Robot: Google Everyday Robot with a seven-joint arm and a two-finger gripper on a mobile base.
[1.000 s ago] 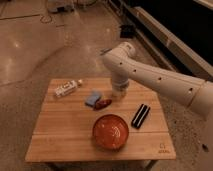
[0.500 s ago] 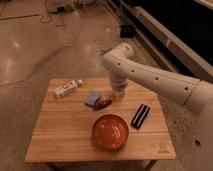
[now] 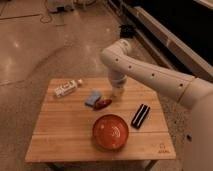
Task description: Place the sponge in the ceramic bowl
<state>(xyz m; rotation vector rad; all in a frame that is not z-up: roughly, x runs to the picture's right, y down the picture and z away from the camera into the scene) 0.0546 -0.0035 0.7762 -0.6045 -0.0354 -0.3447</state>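
Note:
The light-blue sponge (image 3: 92,97) lies flat on the wooden table (image 3: 60,135), left of centre toward the back. The orange-red ceramic bowl (image 3: 110,132) stands near the front middle, with nothing in it. My gripper (image 3: 116,93) hangs from the white arm at the back middle of the table, just right of the sponge and high up to the right of a small dark red object (image 3: 103,103). It is not touching the sponge.
A white bottle (image 3: 67,89) lies on its side at the back left of the table. A black rectangular object (image 3: 140,115) lies right of the bowl. The table's edges drop to a polished floor, and a dark counter runs along the right.
The arm has shifted a little left and down toward the sponge and the red object. The sponge, bowl and other items have not moved.

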